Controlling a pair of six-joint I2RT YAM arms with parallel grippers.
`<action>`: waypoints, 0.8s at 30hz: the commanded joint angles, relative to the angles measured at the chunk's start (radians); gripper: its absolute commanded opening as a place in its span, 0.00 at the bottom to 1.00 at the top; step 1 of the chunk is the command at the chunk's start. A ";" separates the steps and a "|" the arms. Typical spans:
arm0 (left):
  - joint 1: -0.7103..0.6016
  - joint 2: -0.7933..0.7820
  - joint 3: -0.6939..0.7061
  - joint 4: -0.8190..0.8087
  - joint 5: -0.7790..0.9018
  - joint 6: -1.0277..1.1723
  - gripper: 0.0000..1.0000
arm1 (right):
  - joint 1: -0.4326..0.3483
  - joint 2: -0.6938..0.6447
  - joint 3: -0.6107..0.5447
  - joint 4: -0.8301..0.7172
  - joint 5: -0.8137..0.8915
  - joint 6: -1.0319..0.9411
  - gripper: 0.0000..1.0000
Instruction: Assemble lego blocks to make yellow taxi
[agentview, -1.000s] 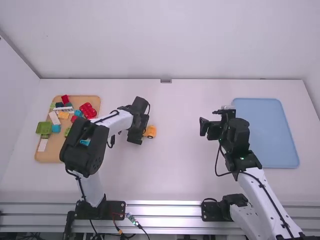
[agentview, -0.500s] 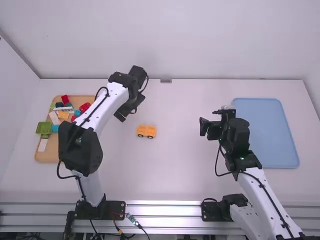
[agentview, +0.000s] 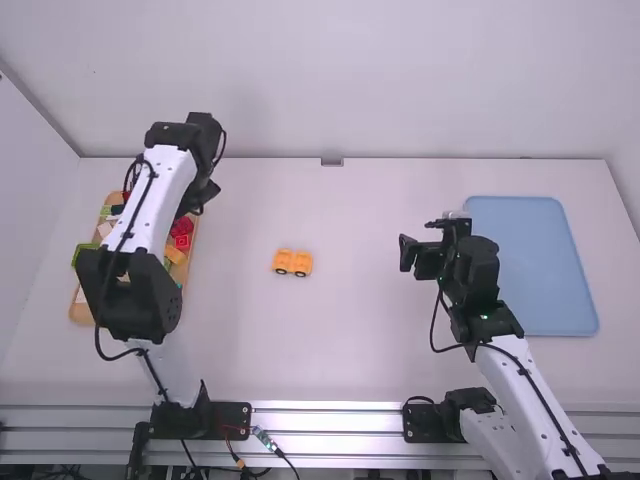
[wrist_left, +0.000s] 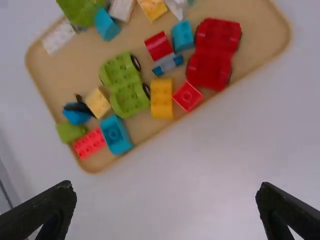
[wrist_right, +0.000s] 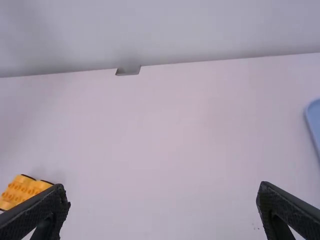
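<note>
Swung left end effector (wrist_left: 166, 211) toward tan rectangular tray (wrist_left: 262, 42); spread, empty, same for right end effector (wrist_right: 164, 211). Have orange-yellow wheeled plastic base (agentview: 293, 263) on tabletop (agentview: 360, 335). Likely fetching next: align over yellow plastic block (wrist_left: 162, 102), descend, pinch.

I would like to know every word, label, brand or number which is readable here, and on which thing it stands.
None can be read: not on the orange-yellow wheeled piece, the loose blocks, the tan tray, the blue tray, the left arm or the right arm.
</note>
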 joint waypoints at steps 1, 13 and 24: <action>0.035 0.005 0.005 0.015 -0.038 0.110 0.98 | 0.000 0.000 0.021 0.009 -0.001 0.003 0.99; 0.124 -0.137 -0.243 0.213 0.005 0.190 0.99 | 0.061 0.000 0.022 0.076 0.006 -0.026 0.99; 0.279 -0.400 -0.571 0.548 0.293 0.543 0.99 | 0.043 0.000 0.022 0.036 0.002 -0.053 0.99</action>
